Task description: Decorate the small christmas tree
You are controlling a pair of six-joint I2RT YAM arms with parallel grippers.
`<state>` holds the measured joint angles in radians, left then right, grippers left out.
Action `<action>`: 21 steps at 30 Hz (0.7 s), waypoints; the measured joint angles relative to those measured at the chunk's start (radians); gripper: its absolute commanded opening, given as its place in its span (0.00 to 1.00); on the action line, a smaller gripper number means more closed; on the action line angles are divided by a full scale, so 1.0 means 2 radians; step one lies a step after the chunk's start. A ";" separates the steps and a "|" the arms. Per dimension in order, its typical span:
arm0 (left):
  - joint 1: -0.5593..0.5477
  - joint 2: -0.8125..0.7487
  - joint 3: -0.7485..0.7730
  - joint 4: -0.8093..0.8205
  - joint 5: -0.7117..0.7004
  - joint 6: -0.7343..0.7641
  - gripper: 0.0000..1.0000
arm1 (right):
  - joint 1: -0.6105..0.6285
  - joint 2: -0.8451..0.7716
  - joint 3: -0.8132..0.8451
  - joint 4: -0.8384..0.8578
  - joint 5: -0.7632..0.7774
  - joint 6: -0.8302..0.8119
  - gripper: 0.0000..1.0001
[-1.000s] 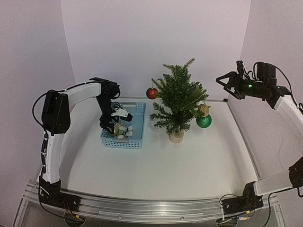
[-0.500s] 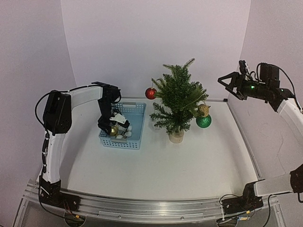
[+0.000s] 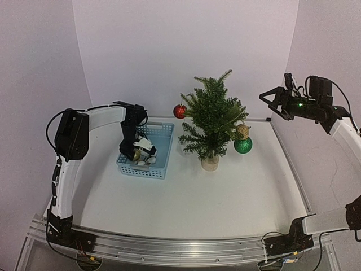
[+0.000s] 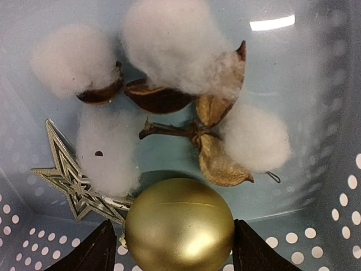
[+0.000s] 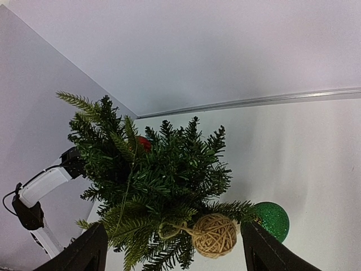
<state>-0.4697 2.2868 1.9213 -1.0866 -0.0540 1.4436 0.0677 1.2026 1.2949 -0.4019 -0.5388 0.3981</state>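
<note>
- Small christmas tree stands on counter, rear centre, just right of blue basket.
- Upright; long axis vertical, tip up w/ slight lean to right, pale round base down.
- Prob. light & tippy on that small base. Branches look soft & springy, needles likely give way.
- Best hold, I'd judge: low on trunk or at base, not branch tips.
- Carries red ball on left, twine ball & green ball on right.
- Left claw down in basket, jaws flanking gold ball, v. near it; can't tell if clamped.
- Right claw high, right of tree, jaws apart, nothing between.
</note>
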 measured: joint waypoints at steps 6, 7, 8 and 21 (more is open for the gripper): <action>-0.007 0.000 -0.010 0.011 -0.034 0.010 0.68 | 0.000 0.001 0.000 0.001 -0.001 0.000 0.82; -0.009 0.000 -0.012 0.012 -0.038 0.011 0.65 | 0.000 0.001 0.000 0.001 -0.001 0.000 0.82; -0.011 0.000 -0.013 0.011 -0.040 0.012 0.63 | 0.000 0.002 0.000 0.001 -0.001 0.000 0.82; -0.019 0.000 -0.011 0.010 -0.045 0.011 0.43 | 0.000 0.004 0.000 0.002 -0.001 0.000 0.82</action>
<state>-0.5076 2.2871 1.8992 -1.0661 -0.1448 1.4651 0.0677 1.2098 1.2953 -0.3969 -0.5415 0.3973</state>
